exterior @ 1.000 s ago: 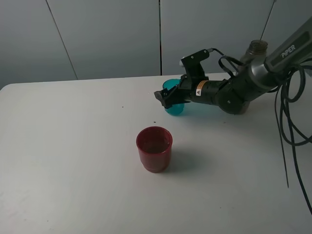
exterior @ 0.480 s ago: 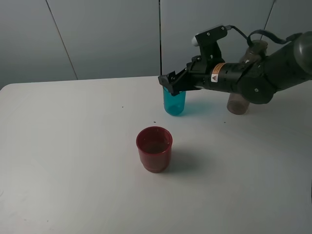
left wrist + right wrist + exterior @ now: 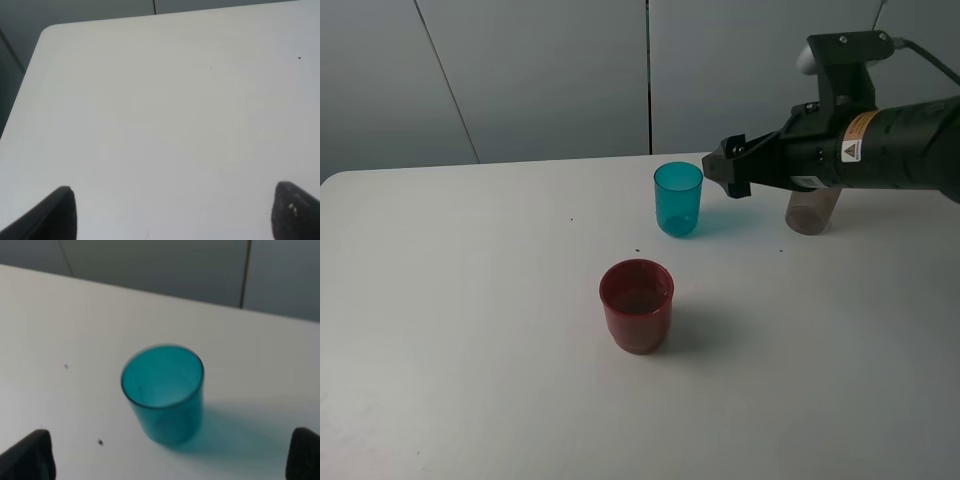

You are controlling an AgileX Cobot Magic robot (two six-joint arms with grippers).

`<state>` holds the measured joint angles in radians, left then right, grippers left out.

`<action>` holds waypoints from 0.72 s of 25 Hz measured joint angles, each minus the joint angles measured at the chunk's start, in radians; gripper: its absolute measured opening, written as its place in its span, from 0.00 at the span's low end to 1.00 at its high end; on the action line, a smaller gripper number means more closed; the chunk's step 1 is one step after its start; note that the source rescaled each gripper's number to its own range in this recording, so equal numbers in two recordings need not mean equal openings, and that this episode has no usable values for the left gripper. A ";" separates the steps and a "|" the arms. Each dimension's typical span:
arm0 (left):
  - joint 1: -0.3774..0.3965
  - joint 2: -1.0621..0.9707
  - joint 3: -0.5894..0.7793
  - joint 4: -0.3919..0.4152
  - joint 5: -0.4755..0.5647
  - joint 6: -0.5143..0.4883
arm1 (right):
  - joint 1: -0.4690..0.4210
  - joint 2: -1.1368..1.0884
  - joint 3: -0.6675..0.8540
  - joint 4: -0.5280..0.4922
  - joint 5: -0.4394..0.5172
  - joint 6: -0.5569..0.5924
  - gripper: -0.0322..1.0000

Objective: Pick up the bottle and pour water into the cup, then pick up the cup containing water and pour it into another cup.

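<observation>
The cup (image 3: 678, 198), a slim teal tumbler, stands upright on the white table (image 3: 470, 300), and the right wrist view looks down into it (image 3: 162, 392). My right gripper (image 3: 732, 170) hovers open just to its right, above the table and clear of the rim; its dark fingertips (image 3: 31, 456) show wide apart with nothing between them. Behind that arm only the base of the smoky bottle (image 3: 811, 212) shows. The other cup (image 3: 636, 305), wide and dark red, sits nearer the front. My left gripper (image 3: 177, 215) is open over bare table.
Grey wall panels (image 3: 550, 80) rise behind the table's far edge. The table's left corner and edge (image 3: 45, 37) appear in the left wrist view. A few small dark specks (image 3: 638, 250) lie on the tabletop.
My right gripper has risen and drawn back to the right, away from the teal cup. The cup, upright between the jaws a second ago, now stands free.
</observation>
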<state>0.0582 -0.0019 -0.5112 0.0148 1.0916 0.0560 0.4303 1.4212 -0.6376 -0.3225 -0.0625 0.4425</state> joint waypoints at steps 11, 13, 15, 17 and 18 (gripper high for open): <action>0.000 0.000 0.000 0.000 0.000 0.000 | -0.124 -0.459 0.000 0.524 0.840 -0.541 1.00; 0.000 0.000 0.000 0.000 0.000 0.000 | -0.177 -0.538 0.000 0.506 0.939 -0.547 1.00; 0.000 0.000 0.000 0.000 0.000 0.000 | -0.210 -0.617 0.000 0.479 1.010 -0.544 1.00; 0.000 0.000 0.000 0.000 0.000 0.000 | -0.214 -0.717 0.000 0.463 1.066 -0.530 1.00; 0.000 0.000 0.000 0.000 0.000 0.000 | -0.216 -0.762 0.000 0.463 1.085 -0.523 1.00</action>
<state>0.0582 -0.0019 -0.5112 0.0148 1.0916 0.0560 0.2139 0.6594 -0.6376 0.1408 1.0224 -0.0804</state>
